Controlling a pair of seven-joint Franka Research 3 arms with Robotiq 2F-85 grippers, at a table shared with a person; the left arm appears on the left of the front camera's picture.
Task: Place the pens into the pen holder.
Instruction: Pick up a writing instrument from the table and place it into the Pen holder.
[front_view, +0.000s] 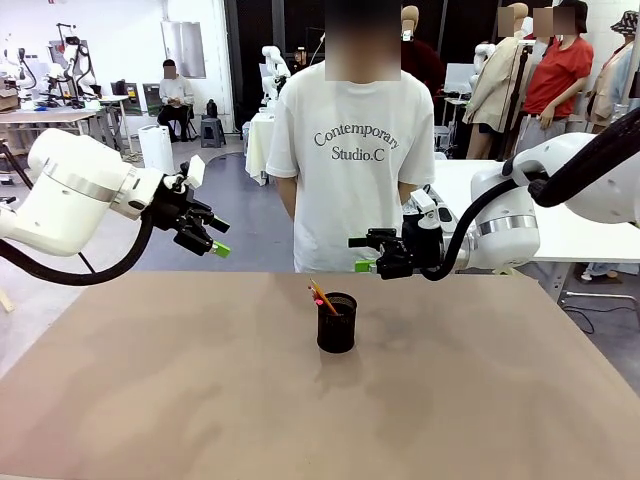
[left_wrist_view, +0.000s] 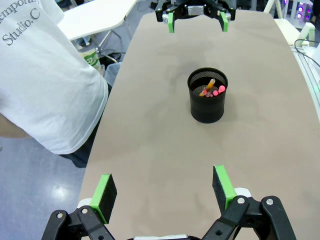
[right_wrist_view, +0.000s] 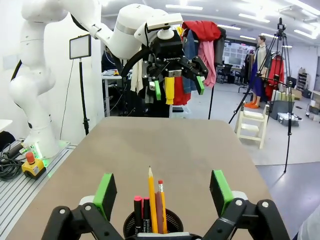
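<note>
The pen holder, a black mesh cup, stands upright near the middle of the table. The pens stick up out of it, a yellow-orange pencil tallest. From the left wrist the pen holder lies ahead, with the pens' tips inside. My left gripper hangs open and empty above the table's far left, apart from the cup. My right gripper is open above and just to the right of the cup. In its own view the right gripper straddles the pens without touching them, the holder's rim below.
A person in a white T-shirt stands at the table's far edge, right behind the right gripper. The brown table spreads bare around the cup. A white table stands at the back right.
</note>
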